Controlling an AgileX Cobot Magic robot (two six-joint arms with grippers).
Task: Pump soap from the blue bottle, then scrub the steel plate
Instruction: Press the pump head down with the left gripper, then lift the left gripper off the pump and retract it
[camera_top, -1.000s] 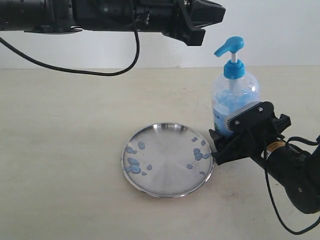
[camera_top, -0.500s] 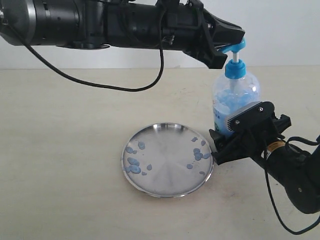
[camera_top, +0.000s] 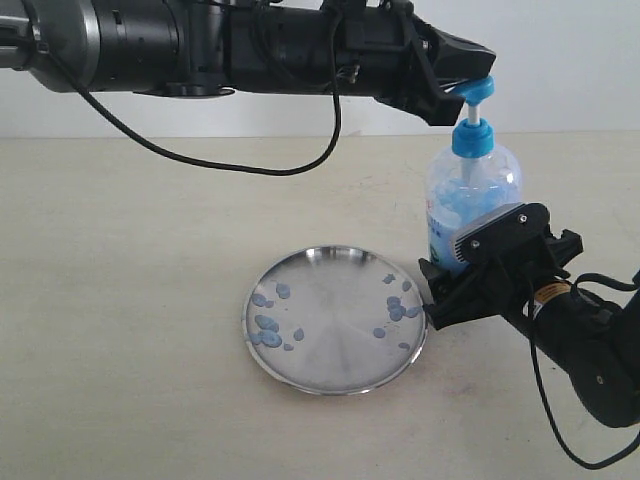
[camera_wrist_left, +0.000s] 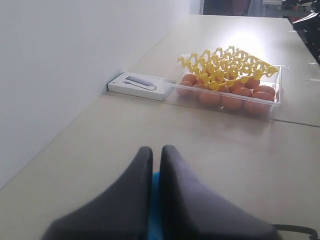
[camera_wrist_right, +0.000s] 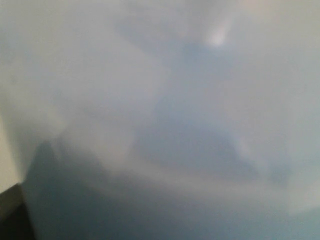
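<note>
The blue bottle (camera_top: 470, 195) stands upright just right of the steel plate (camera_top: 335, 340). My right gripper (camera_top: 470, 250) is shut on the bottle's lower body. The right wrist view shows only a blur of the bottle (camera_wrist_right: 175, 125). My left arm reaches across from the left, and its gripper (camera_top: 478, 75) is shut, with its tips resting on the blue pump head (camera_top: 474, 92). In the left wrist view the fingertips (camera_wrist_left: 156, 150) almost touch, with a strip of the pump head (camera_wrist_left: 155, 200) showing between them. Soap blobs (camera_top: 267, 325) dot the plate at both sides.
A black cable (camera_top: 250, 150) hangs from the left arm over the table. The left wrist view looks past the bottle to a clear tray of eggs under yellow mesh (camera_wrist_left: 230, 82) and a white box (camera_wrist_left: 137, 85) beside a wall.
The left arm has swung to the right, bringing its shut gripper onto the pump head. The right gripper, bottle and plate have not moved.
</note>
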